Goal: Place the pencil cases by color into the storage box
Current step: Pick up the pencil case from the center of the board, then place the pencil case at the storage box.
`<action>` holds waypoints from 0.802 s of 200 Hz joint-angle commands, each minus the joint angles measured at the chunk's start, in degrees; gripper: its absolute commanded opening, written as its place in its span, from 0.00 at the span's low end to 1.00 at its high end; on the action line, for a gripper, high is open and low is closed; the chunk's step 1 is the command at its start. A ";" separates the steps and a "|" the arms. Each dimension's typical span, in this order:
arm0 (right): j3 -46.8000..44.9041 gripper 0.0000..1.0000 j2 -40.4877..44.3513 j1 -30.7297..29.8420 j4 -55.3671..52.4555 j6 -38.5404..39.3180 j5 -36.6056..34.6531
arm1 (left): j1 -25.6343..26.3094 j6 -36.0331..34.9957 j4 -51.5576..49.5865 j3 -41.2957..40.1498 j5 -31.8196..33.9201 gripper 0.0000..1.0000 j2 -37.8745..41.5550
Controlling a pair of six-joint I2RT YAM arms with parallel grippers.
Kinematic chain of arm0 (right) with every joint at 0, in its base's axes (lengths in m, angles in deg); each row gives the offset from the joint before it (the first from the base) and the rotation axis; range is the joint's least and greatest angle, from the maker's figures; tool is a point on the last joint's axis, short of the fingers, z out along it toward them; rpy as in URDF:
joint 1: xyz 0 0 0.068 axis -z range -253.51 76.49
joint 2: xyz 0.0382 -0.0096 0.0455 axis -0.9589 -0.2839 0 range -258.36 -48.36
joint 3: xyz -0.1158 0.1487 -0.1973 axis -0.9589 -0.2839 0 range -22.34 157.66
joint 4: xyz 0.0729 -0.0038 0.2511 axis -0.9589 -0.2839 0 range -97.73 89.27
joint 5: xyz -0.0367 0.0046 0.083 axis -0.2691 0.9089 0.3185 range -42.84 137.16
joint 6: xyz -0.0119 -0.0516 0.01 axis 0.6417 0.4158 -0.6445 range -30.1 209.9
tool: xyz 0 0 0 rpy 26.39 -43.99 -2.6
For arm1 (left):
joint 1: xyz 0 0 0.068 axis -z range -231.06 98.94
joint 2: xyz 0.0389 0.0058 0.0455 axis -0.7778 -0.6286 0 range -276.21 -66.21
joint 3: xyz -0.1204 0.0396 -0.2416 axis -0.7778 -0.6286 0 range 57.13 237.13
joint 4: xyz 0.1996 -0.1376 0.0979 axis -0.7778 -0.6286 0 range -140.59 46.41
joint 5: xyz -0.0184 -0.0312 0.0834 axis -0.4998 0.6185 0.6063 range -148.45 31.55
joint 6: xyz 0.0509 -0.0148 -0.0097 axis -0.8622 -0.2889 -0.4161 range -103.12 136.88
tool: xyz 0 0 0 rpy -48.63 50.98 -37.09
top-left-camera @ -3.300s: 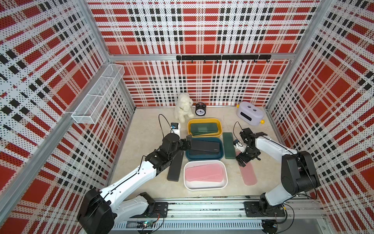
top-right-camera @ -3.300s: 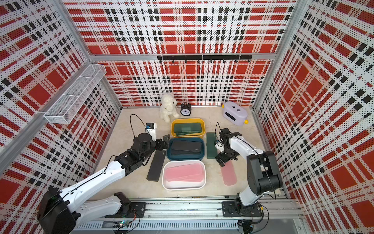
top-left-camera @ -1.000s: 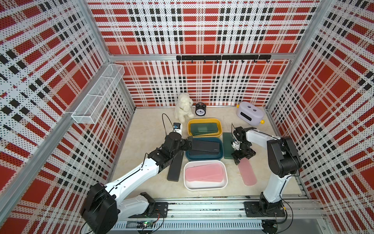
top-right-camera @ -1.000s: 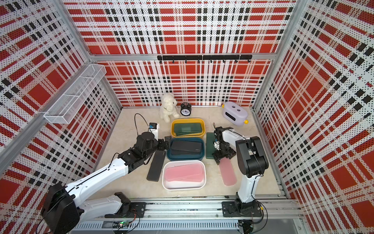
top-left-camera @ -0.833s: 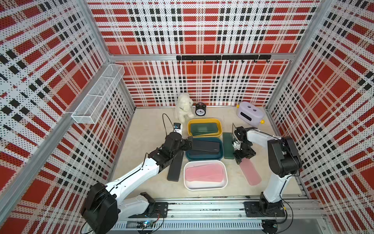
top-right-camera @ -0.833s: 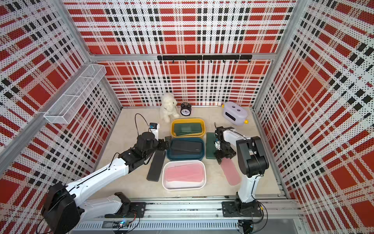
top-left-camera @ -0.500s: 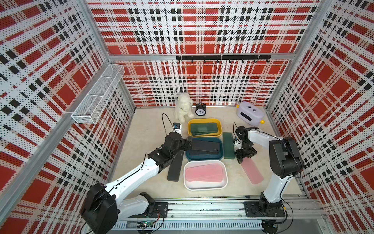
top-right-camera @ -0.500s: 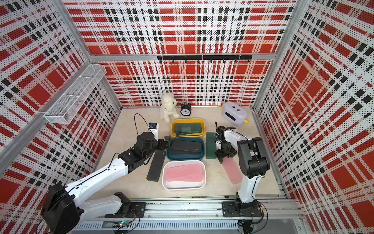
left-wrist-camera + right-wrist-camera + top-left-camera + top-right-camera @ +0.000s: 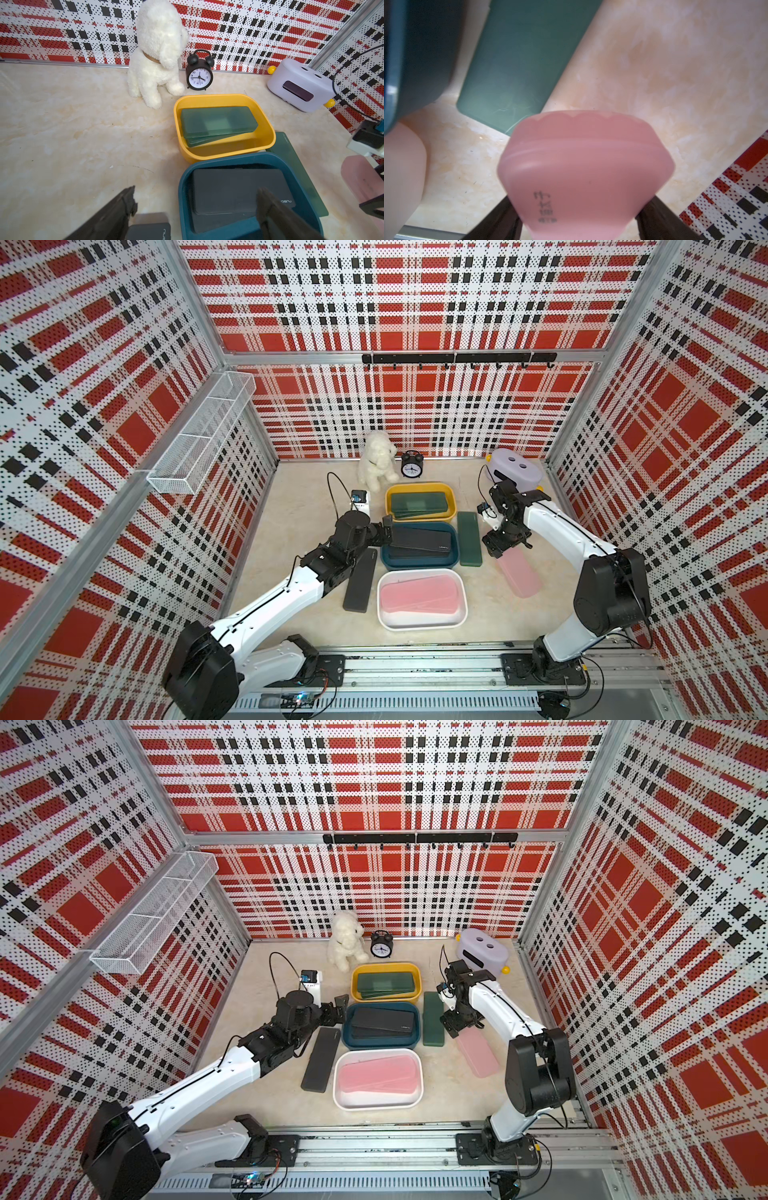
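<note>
Three tubs stand in a row: a yellow tub [image 9: 419, 486] with dark green pencil cases [image 9: 419, 504], a blue tub [image 9: 422, 565] with black ones [image 9: 419, 545], and a white tub [image 9: 422, 624] with pink ones [image 9: 419, 595]. Loose on the table lie a black case [image 9: 360, 580] left of the tubs, a green case [image 9: 469, 537] on their right, and a pink case [image 9: 519, 574] further right. My right gripper [image 9: 505, 542] [image 9: 580, 207] is shut on the pink case's [image 9: 583, 166] far end. My left gripper [image 9: 384, 531] [image 9: 195, 193] hangs open over the blue tub's left rim.
A white plush dog [image 9: 376, 466], a black alarm clock [image 9: 411, 464] and a lilac box [image 9: 515, 468] stand along the back wall. A small white device [image 9: 359, 502] with a cable sits behind my left gripper. A wire basket [image 9: 203, 435] hangs on the left wall.
My right gripper has closed on the far end of the loose pink case, and the case has swung so its near end points more to the right. The left arm has not moved.
</note>
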 commanded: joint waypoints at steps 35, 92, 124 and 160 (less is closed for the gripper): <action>5.75 0.60 3.26 -9.03 -3.64 5.58 1.05 | -0.85 -0.08 1.37 1.19 1.32 0.94 0.38; 12.07 0.60 0.92 -20.16 -7.57 10.15 -1.53 | -3.52 0.54 -0.24 1.80 2.10 0.95 0.84; 15.88 0.59 -1.92 -25.95 -9.13 11.35 -3.83 | -5.64 0.53 -1.91 2.33 2.45 0.95 1.94; 18.26 0.59 -4.90 -31.94 -9.86 11.75 -5.21 | -8.03 2.28 -3.43 2.01 2.54 0.95 3.72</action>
